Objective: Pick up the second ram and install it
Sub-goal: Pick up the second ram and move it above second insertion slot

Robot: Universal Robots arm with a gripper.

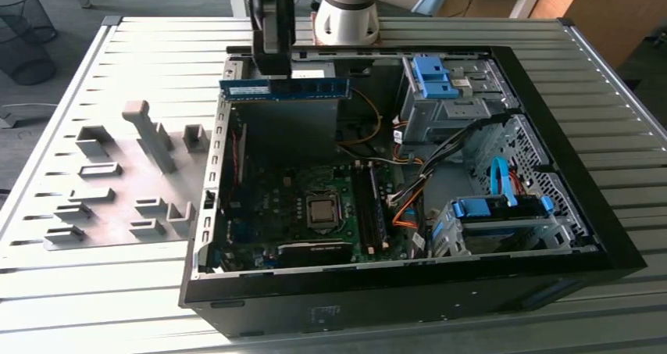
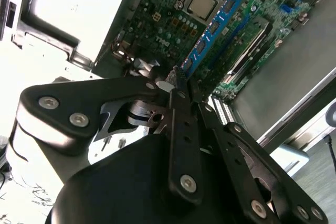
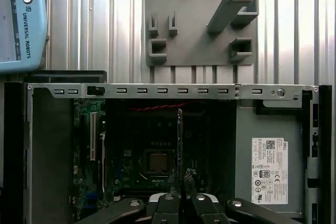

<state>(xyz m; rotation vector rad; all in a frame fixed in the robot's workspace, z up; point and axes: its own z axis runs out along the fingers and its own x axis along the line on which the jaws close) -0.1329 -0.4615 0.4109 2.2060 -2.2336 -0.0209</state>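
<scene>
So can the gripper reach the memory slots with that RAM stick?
Probably: the gripper holds the RAM stick above the open computer case, and the memory slots look uncovered, with orange cables close by.

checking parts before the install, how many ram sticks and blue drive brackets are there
ram sticks: 1, held stick in the gripper
blue drive brackets: 2, far bracket, near bracket
total: 3
</scene>
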